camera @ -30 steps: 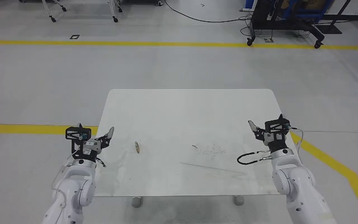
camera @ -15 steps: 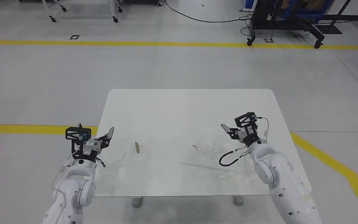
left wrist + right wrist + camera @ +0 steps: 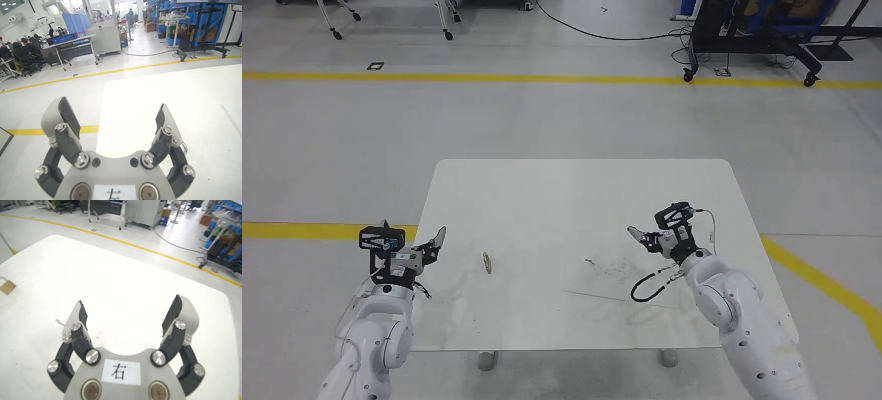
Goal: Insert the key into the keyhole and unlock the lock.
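Lock (image 3: 488, 262) (image 3: 7, 287): stands on its narrow side edge on the desk (image 3: 572, 195), toward the left edge, nearer the front edge than the rear.
Key (image 3: 590, 263) (image 3: 60, 322): small thin item near mid-desk, well apart from the lock; details too small to tell.
Left hand (image 3: 412, 240) (image 3: 113, 106): at the left edge, fingers spread, holding nothing.
Right hand (image 3: 660, 225) (image 3: 128, 302): above the right half, near the key, fingers spread, holding nothing.
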You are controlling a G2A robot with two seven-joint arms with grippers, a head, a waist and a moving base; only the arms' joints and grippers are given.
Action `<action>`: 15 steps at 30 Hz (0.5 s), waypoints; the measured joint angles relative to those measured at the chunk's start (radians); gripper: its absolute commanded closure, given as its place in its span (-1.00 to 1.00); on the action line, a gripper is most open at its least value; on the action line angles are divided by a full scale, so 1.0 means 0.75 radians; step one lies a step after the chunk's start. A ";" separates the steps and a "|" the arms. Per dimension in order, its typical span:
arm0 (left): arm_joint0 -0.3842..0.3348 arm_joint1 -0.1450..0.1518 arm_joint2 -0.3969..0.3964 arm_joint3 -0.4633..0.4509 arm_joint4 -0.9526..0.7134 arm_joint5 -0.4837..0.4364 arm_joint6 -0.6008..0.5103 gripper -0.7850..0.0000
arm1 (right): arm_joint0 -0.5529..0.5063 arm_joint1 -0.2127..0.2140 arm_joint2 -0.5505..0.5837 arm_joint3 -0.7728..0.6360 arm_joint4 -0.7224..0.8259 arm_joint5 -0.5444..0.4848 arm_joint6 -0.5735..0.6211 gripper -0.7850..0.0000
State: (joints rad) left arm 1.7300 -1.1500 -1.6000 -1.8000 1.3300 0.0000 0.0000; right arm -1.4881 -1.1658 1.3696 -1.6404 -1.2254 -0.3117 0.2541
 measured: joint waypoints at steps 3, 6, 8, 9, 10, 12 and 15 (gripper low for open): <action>0.000 0.000 0.000 0.000 0.000 0.000 0.000 -1.00 | 0.070 -0.004 -0.075 0.045 -0.039 -0.131 0.050 -1.00; 0.000 0.000 0.000 0.000 0.000 0.000 0.000 -1.00 | 0.120 -0.010 -0.139 0.084 -0.044 -0.194 0.079 -1.00; 0.000 0.000 0.000 0.000 0.000 0.000 0.000 -1.00 | 0.149 -0.012 -0.174 0.105 -0.055 -0.241 0.104 -1.00; 0.000 0.000 0.000 0.000 0.000 0.000 0.000 -1.00 | 0.169 -0.013 -0.197 0.116 -0.074 -0.271 0.124 -1.00; 0.000 0.000 0.000 0.000 0.000 0.000 0.000 -1.00 | 0.181 -0.014 -0.216 0.123 -0.090 -0.294 0.139 -1.00; 0.000 0.000 0.000 0.000 0.000 0.000 0.000 -1.00 | 0.207 -0.015 -0.255 0.137 -0.119 -0.348 0.168 -1.00; 0.000 0.000 0.000 0.000 0.000 0.000 0.000 -1.00 | 0.233 -0.016 -0.309 0.139 -0.199 -0.384 0.230 -1.00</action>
State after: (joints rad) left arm 1.7300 -1.1500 -1.6000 -1.8000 1.3300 0.0000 0.0000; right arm -1.3134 -1.1774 1.1382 -1.5359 -1.3746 -0.5994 0.4265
